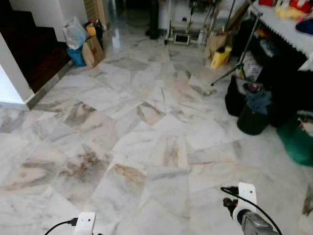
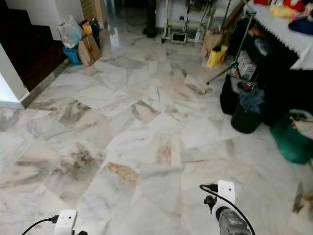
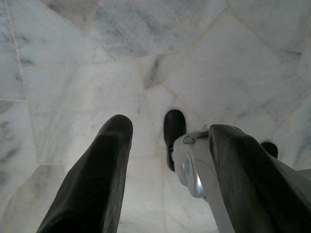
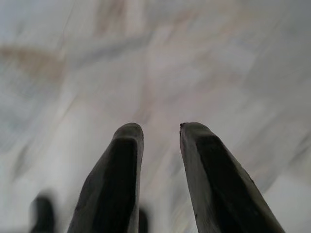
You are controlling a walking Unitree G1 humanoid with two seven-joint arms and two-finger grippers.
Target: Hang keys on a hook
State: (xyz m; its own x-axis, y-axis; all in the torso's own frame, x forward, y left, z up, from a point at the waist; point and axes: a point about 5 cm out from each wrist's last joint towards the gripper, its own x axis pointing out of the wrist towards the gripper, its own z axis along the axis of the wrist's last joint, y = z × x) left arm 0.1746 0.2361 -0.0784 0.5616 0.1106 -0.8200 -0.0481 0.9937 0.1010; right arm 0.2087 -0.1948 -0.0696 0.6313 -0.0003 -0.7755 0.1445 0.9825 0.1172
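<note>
Both tools hang low over the marble floor (image 1: 146, 147). The left tool (image 3: 165, 141) and right tool (image 4: 160, 133) are parted, gripping nothing. Bags (image 1: 85, 41) sit far left.

1 yellow jug (image 1: 220, 57), 1 black bucket (image 1: 252, 120), 2 grippers w/ 2 fingers (image 4: 121, 170) ea.

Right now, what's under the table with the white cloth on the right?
Under the table I can see a white box and a tripod leg slanting to the floor. In front sit a black bucket holding blue cloth and something green. Further back is too dark.
</note>
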